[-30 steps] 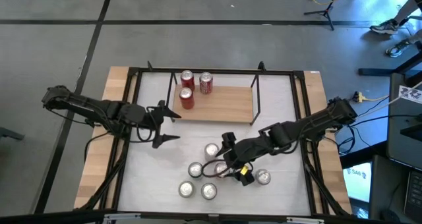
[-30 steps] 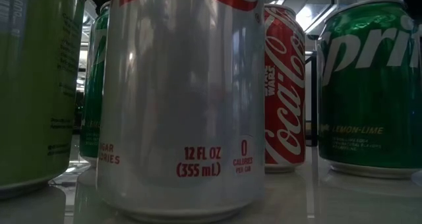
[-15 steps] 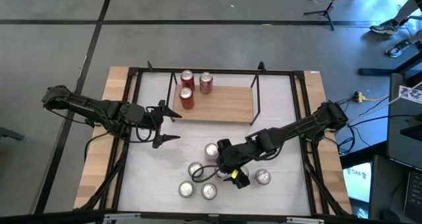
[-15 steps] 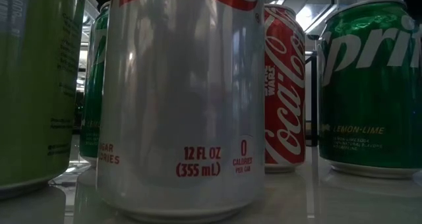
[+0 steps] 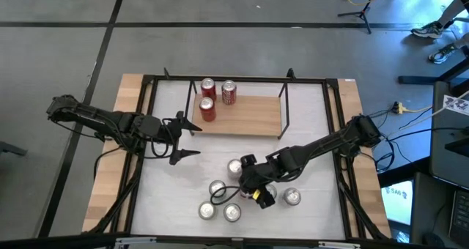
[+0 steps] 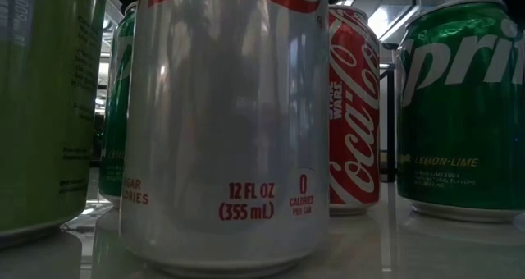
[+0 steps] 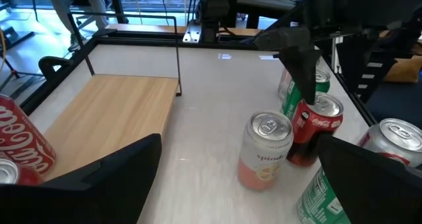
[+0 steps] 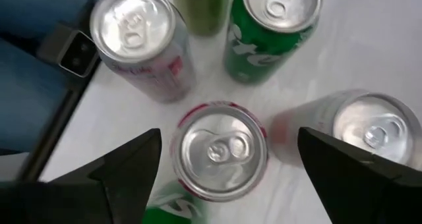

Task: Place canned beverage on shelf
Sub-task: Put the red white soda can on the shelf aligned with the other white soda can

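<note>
The shelf (image 5: 245,114), a light-wood board in a black wire frame, stands at the table's far middle with three red cans (image 5: 208,108) on its left end. Several more cans stand in a cluster near the front edge. One is a red Coca-Cola can (image 8: 221,148), also seen in the left wrist view (image 7: 315,128). My right gripper (image 8: 229,137) hangs open above that can, pointing steeply down, with one finger on each side of its top and a gap showing. My left gripper (image 5: 192,140) waits open at the table's left, in front of the shelf.
Close around the red can stand a pink-and-silver can (image 8: 138,43), a green can (image 8: 273,26) and a silver can (image 8: 372,135). The low view is filled by a silver can (image 6: 230,123) and a green Sprite can (image 6: 463,107). The shelf's right part (image 7: 112,112) is bare wood.
My right gripper has come down toward the cluster of cans, shifted a little toward the table's left and tipped more steeply downward. Its fingers keep the same gap. The cans have stayed where they were.
</note>
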Controlling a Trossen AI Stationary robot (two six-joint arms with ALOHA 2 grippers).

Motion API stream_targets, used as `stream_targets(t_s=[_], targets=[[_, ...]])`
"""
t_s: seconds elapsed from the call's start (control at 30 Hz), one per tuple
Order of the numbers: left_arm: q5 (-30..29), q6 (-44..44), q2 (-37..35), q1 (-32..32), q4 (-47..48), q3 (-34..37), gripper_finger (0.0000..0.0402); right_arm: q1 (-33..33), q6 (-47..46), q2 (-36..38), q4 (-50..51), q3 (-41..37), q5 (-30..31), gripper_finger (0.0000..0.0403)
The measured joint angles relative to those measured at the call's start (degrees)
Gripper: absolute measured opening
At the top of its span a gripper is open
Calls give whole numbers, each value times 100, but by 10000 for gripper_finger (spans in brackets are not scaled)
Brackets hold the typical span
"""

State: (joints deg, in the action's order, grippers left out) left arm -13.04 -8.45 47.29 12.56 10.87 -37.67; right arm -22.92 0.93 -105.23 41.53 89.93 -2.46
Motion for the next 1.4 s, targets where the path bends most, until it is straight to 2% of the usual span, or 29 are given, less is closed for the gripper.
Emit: stream_targets(t_s=[0.17,0.57,1.0,1.23,1.4], targets=[[0,-4,0,0,2,0,396,0,109,-42,163,0,205,351],[13,-20,0,0,9,0,396,-120,107,-267,136,15,132,351],[22,-20,0,0,20,0,396,-107,109,-260,-80,7,533,351],[22,-35,0,0,18,0,396,-105,64,-261,283,444,549,351],[24,-39,0,0,17,0,396,-150,-474,-260,359,643,422,351]])
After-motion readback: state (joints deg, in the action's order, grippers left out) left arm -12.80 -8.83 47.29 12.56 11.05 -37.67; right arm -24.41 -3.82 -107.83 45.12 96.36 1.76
